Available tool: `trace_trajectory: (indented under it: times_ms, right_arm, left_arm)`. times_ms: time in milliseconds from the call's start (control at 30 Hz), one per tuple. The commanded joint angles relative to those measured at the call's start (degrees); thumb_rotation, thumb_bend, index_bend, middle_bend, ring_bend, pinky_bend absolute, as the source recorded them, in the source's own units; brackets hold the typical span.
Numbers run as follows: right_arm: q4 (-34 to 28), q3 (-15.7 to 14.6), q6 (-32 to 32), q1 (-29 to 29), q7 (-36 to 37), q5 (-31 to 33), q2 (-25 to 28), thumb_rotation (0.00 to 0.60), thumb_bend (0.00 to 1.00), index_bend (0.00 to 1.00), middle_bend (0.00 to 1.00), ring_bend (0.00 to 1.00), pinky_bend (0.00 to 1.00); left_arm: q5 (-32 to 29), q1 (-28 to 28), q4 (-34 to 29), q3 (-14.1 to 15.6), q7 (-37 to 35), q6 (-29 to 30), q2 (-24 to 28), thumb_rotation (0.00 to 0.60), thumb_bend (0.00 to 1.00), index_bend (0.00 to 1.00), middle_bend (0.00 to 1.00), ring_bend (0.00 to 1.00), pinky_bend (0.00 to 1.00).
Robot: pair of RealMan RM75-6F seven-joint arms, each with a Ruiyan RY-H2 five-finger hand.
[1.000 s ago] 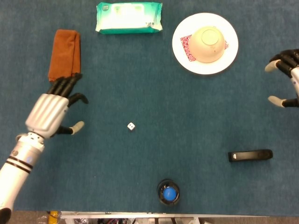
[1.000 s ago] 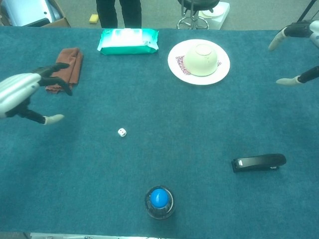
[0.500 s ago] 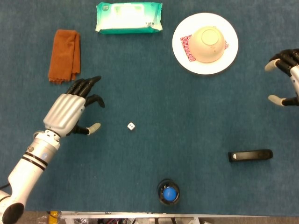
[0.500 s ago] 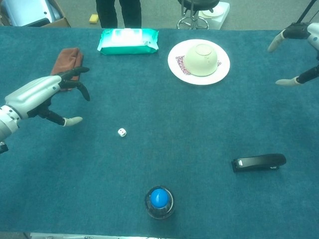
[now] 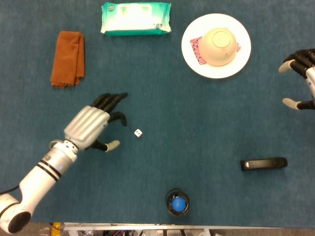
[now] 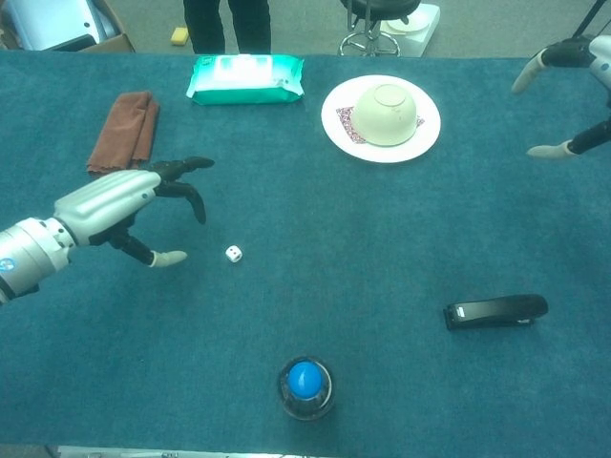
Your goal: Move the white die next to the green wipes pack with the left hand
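Bare cloth between die [image 5: 138,133] and wipes pack [image 5: 136,18]

You won't find any text here that can be read. The green and white plastic wipes pack [image 5: 136,18] at the far side of the table carries print on its top face, but it is too blurred to make out in either view. The small white die [image 5: 138,133] near the table's middle shows dark pips, too tiny for you to count. Nothing else bears a legible label, brand or number.
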Motion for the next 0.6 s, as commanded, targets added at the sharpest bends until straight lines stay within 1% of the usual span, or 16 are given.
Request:
trace_trajectory:
  times_ms: [33, 200, 433, 600]
  right_arm:
    - [-0.05, 0.06, 0.05, 0.07, -0.09, 0.08, 0.08, 0.600, 0.00, 0.38, 0.32, 0.21, 0.19]
    - [0.07, 0.21, -0.06, 0.22, -0.02, 0.63, 0.23, 0.600, 0.00, 0.38, 0.32, 0.21, 0.19]
    - [0.24, 0.17, -0.07, 0.31, -0.11, 1.05, 0.22, 0.600, 0.00, 0.38, 0.32, 0.21, 0.19]
    - [0.31, 0.23, 0.32, 0.23, -0.22, 1.21, 0.38, 0.600, 0.00, 0.38, 0.32, 0.21, 0.19]
  left_arm:
    - [2.85, -1.18, 3.01, 0.93, -2.45, 1.09, -2.22, 0.600, 0.24, 0.40, 0.00, 0.00, 0.00]
    - [4.67, -2.59, 6.81, 1.28, -4.79, 1.57, -4.50, 0.600, 0.24, 0.39, 0.00, 0.00, 0.00]
    - [4.80, -4.45, 10.99, 1.32, -6.78, 0.75, -6.74, 0.600, 0.24, 0.39, 0.00, 0.00, 0.00]
    - [5.58, -5.52, 13.52, 2.08, -7.92, 0.54, -7.92, 0.600, 0.24, 0.38, 0.00, 0.00, 0.00]
